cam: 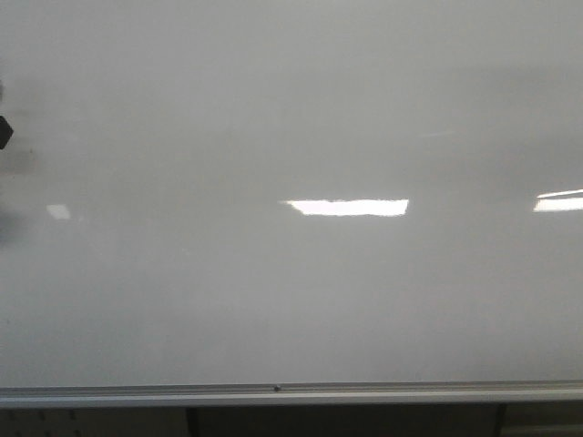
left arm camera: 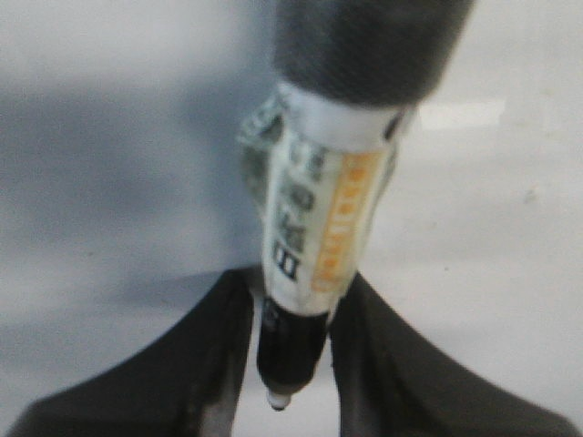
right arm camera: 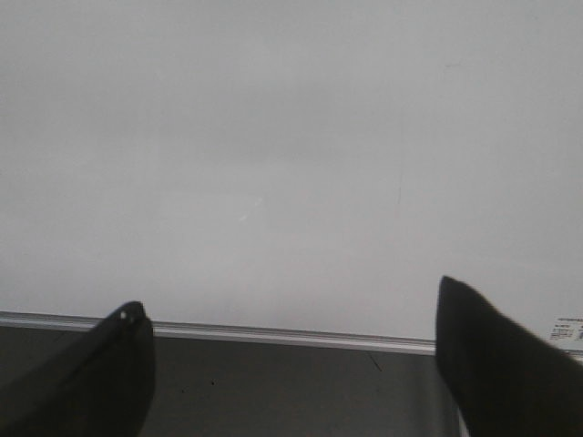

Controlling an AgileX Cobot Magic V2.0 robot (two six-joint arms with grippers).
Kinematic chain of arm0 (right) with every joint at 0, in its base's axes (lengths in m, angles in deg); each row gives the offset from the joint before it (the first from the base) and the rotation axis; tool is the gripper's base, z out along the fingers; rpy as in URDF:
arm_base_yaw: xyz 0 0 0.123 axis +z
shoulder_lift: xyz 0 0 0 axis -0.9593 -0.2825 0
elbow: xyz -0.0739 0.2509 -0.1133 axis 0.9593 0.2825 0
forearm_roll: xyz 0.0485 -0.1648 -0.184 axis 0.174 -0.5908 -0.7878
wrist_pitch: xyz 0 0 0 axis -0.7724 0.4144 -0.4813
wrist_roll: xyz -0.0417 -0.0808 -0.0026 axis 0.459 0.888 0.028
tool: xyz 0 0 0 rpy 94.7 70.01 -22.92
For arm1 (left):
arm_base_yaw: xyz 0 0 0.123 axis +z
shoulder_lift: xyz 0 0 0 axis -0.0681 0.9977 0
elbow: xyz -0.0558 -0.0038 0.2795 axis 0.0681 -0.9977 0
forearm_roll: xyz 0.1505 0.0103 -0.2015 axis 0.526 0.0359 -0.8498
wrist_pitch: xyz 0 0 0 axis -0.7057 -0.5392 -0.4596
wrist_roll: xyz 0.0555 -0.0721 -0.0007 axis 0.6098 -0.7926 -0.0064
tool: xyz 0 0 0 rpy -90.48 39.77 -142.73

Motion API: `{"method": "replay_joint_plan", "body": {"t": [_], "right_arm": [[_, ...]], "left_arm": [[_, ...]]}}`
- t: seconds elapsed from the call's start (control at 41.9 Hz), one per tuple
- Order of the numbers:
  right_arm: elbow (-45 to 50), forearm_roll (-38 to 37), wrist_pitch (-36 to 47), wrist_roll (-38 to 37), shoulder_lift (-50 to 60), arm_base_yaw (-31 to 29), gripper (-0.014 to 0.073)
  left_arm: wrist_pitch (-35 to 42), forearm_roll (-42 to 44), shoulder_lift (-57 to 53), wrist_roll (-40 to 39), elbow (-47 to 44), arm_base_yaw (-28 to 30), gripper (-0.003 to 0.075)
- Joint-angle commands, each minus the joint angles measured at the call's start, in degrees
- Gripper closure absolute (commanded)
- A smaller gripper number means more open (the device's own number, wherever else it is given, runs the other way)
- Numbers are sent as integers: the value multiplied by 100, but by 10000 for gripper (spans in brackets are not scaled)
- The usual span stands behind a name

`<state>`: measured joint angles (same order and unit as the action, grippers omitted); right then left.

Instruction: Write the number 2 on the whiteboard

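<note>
The whiteboard (cam: 291,137) fills nearly the whole front view, glossy grey-white and blank; the number 2 is out of view in every frame. In the left wrist view my left gripper (left arm camera: 301,280) is closing on a marker (left arm camera: 319,228) with a white and orange label. Its dark nose and small pale tip (left arm camera: 278,401) poke out between the black fingers (left arm camera: 205,355), close to the board surface. My right gripper (right arm camera: 290,293) is open and holds nothing, facing the board's lower part and silver rail (right arm camera: 273,333).
Bright light reflections (cam: 346,207) lie across the board. The silver bottom rail (cam: 291,393) runs along the lower edge, with dark space below. A small dark piece (cam: 4,132) pokes in at the front view's left edge.
</note>
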<state>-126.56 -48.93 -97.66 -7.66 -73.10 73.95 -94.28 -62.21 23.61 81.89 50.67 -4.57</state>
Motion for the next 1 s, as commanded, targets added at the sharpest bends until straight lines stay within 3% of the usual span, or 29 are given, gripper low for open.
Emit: {"method": "replay_joint_plan", "body": {"t": [0.0,0.191,0.31,0.501,0.668,0.811,0.978], "right_arm": [[-153,-63,390,38,-3,-17,-50],[-164,-63,382,38,-3,-17,-50],[-207,-63,252,38,-3,-17,-50],[-499,116,-281,203,-95,29,-50],[-975,643,-1038,924,-470,249,-50],[-1388,1222,-1594,1653,-947,496,-50],[-1899,1961,-2164,3010,-1583,926,-50]], "left_arm": [[675,-32,-128,-4,190,-23,622],[476,-20,-259,-4,190,-23,738],[-74,13,-610,121,190,-23,739],[-1323,3,-1437,940,190,-291,740],[-1982,-43,-2069,1652,190,-921,739],[-3010,-148,-2228,2086,511,-1518,739],[-3765,-867,-2228,3092,1002,-2023,739]]}}
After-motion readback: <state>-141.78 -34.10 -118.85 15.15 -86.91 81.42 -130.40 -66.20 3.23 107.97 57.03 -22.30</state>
